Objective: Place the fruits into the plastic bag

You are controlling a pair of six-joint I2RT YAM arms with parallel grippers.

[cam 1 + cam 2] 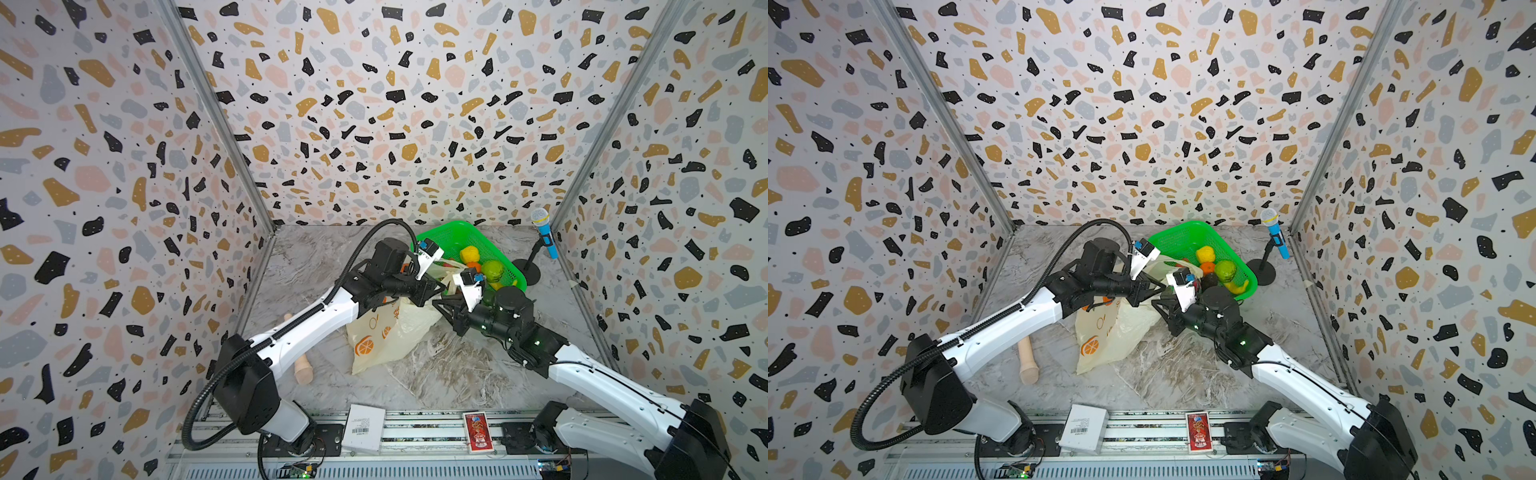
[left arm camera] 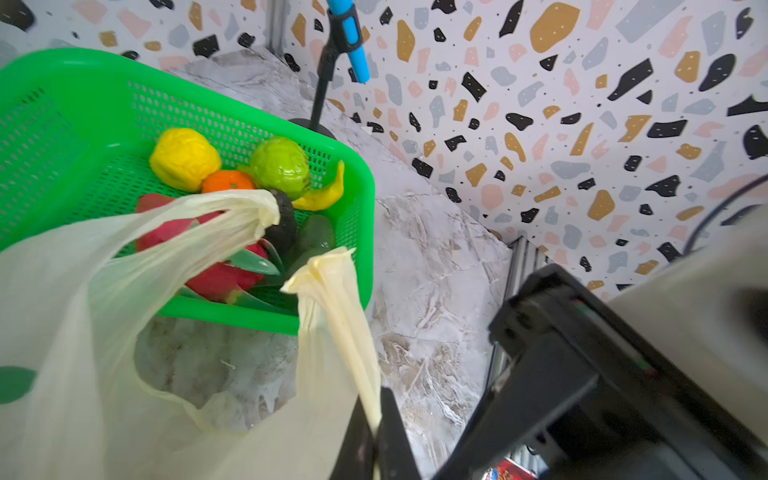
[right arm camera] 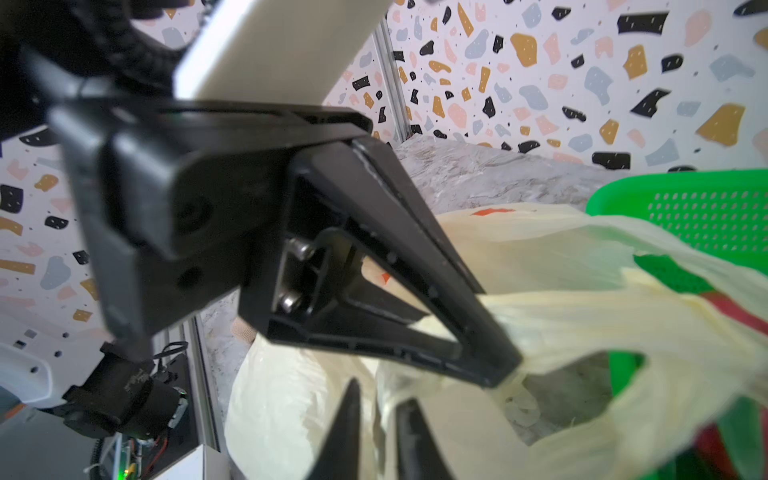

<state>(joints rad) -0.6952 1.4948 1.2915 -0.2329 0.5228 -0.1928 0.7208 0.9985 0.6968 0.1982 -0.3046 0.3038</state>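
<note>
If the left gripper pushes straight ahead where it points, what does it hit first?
Probably the green basket's near wall, just past the bag handle the left gripper pinches. Depth is unclear; the right gripper is close alongside.

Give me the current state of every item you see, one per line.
left gripper, shut on a plastic bag handle
right gripper, open, at the bag's mouth
plastic bag, slumped, mouth open
fruits, all in the green basket
microphone, tilted, head up

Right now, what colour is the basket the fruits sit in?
Bright green, with perforated mesh walls; the basket shows best in the left wrist view.
</note>
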